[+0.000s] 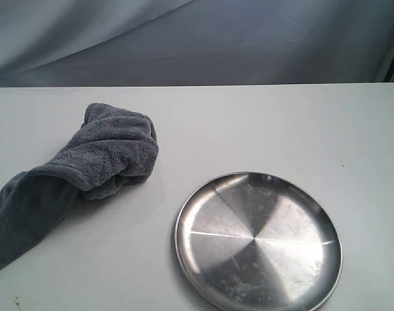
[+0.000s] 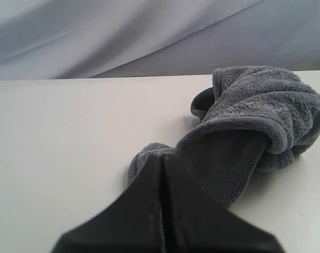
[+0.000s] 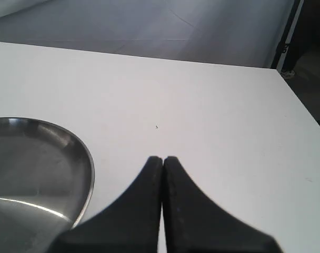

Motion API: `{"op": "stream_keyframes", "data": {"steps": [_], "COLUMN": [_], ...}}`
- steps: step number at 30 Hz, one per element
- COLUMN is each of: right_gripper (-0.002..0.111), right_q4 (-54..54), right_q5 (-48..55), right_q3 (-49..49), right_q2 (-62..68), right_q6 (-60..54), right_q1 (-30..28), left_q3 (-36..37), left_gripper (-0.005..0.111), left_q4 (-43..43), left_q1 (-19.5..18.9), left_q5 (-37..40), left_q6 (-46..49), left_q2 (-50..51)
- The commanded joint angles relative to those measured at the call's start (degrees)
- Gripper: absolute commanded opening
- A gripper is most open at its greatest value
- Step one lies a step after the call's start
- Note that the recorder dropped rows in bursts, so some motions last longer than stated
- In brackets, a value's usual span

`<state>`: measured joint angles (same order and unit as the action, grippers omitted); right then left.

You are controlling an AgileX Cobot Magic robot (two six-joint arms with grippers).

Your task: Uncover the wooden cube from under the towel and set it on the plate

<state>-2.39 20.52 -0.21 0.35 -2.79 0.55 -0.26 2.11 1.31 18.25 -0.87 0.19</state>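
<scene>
exterior: towel (image 1: 87, 162) bunched on desk (image 1: 249, 123), at 10 o'clock from plate (image 1: 258, 241), apart | left wrist: left pincer (image 2: 161, 158) pressed together, holding nothing, tips at towel's trailing end | right wrist: right pincer (image 3: 162, 158) pressed together, empty, above desk near plate rim

A matte white counter (image 1: 262, 123) is seen spread across the scene, evenly lit. Behind it a pale grey cloth backdrop (image 1: 203, 39) is hung in loose folds (a dark upright post (image 3: 288, 31) is glimpsed past one corner).
</scene>
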Motion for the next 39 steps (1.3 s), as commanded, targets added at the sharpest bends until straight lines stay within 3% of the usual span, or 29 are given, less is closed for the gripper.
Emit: {"op": "stream_keyframes", "data": {"steps": [1, 27, 31, 33, 37, 39], "right_gripper": [0.000, 0.000, 0.000, 0.000, 0.000, 0.000], "right_q4": [0.27, 0.27, 0.27, 0.27, 0.27, 0.27], "right_q5": [-0.53, -0.53, -0.53, -0.53, -0.53, -0.53], "right_q3": [0.21, 0.21, 0.21, 0.21, 0.21, 0.21], "right_q2": [-0.35, -0.35, -0.35, -0.35, -0.35, -0.35], "right_q6": [-0.19, -0.19, -0.19, -0.19, -0.19, -0.19], "right_q1": [0.11, 0.11, 0.11, 0.11, 0.11, 0.11], "left_q3": [0.26, 0.26, 0.26, 0.26, 0.26, 0.26], "left_gripper": [0.000, 0.000, 0.000, 0.000, 0.000, 0.000], "left_q4": [0.15, 0.15, 8.96, 3.49, -15.74, -15.74], "left_q1": [0.29, 0.29, 0.29, 0.29, 0.29, 0.29], "left_q5": [-0.45, -0.45, -2.21, -7.04, -14.69, -18.93], "left_q6": [-0.26, -0.26, 4.14, 2.70, -0.61, -0.61], "left_q2": [-0.19, -0.19, -0.19, -0.19, -0.19, -0.19]}}
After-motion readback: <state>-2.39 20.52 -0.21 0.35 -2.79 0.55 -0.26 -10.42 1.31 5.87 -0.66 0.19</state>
